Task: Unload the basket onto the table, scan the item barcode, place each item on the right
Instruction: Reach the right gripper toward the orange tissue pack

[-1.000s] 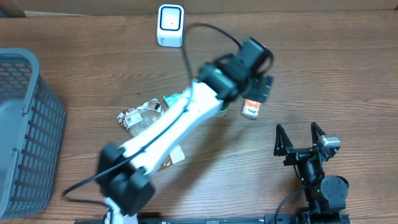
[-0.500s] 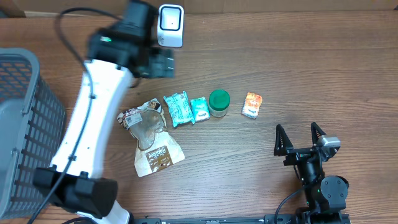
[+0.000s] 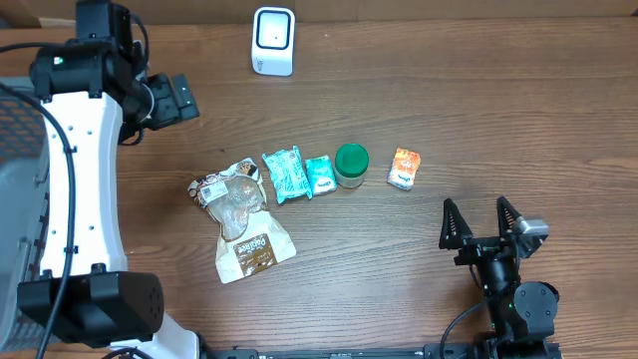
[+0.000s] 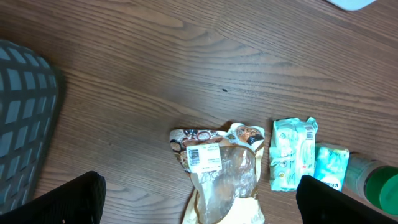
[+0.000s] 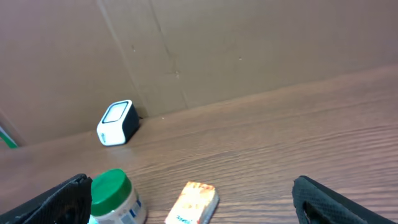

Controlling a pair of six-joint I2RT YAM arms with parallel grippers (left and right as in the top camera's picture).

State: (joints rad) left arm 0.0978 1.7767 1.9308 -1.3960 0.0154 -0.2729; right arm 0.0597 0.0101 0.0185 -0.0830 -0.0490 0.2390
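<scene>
**Grey basket to orange packet: both pincers wide, nothing held**

Grey mesh basket (image 3: pixel 18 120) sits at the far left edge of the wooden table (image 3: pixel 518 110). Only part of it shows past the arm, and I cannot tell what lies in it. Just right of it hangs the left gripper (image 3: pixel 175 97), jaws spread fully and holding nothing.

The brown pouch (image 3: pixel 239 214) lies to that gripper's right and nearer the robot, flat on the wood. Its long axis runs roughly far-to-near with a slight slant. The left wrist view shows a white barcode label (image 4: pixel 202 157) facing up near its far end. The scanner (image 3: pixel 273 40) stands at the far edge, well apart from the pouch.

Further right comes a row:
- a teal packet (image 3: pixel 282 175)
- a smaller teal packet (image 3: pixel 320 176) just beside it
- a green-lidded jar (image 3: pixel 351 165), lid on, contents unreadable
- an orange packet (image 3: pixel 404 168)

The right gripper (image 3: pixel 477 214) rests close to the robot, jaws wide and empty. By my reading the pouch is the likely pick, and the left arm is the nearer one.
</scene>
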